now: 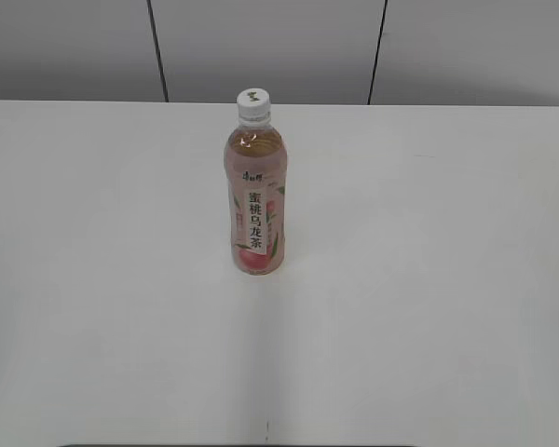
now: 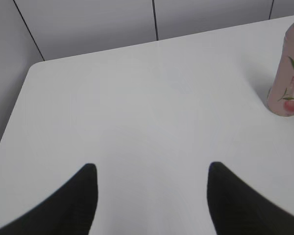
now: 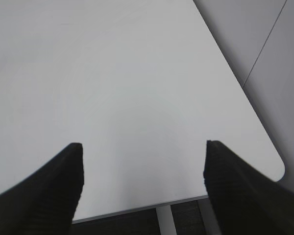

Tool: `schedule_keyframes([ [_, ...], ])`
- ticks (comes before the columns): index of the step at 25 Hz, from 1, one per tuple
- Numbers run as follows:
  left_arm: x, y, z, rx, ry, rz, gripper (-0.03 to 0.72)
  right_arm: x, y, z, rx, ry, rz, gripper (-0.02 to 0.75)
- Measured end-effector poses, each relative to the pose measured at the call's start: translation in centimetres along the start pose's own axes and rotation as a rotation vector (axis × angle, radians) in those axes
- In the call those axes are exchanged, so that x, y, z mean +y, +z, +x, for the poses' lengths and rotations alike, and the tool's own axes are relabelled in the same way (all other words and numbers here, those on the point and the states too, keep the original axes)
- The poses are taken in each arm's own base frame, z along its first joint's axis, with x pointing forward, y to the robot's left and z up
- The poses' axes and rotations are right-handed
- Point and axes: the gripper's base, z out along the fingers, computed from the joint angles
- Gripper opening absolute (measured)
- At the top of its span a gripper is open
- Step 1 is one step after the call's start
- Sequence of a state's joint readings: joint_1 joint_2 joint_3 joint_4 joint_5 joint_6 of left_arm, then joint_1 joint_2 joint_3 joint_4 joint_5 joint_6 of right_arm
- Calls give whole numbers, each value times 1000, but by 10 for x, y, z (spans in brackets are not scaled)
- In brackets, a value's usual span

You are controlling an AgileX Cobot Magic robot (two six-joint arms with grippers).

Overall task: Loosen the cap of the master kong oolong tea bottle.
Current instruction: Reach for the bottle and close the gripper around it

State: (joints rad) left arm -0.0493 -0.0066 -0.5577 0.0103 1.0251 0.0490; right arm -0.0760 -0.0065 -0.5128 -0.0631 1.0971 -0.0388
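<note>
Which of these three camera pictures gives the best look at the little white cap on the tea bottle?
The exterior view: the cap sits in full sight on the upright master kong oolong tea bottle, its dark mark visible. The left wrist view catches only the bottle's lower body at its right edge, with the cap cut off. The right wrist view shows neither.

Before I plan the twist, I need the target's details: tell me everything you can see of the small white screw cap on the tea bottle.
The small round white plastic screw cap has a small dark mark on its flat top. It sits level on the neck of the upright slim clear plastic bottle of pinkish-amber tea, apparently still closed. Only the bottle touches it; no gripper is near it.
</note>
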Motion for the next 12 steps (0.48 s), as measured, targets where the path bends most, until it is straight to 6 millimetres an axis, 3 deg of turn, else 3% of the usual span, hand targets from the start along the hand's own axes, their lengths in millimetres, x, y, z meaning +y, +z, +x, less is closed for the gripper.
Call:
schedule_keyframes([
  [12, 0, 0, 0, 0, 0, 0, 433, 0, 0, 0, 0, 0, 0, 579],
])
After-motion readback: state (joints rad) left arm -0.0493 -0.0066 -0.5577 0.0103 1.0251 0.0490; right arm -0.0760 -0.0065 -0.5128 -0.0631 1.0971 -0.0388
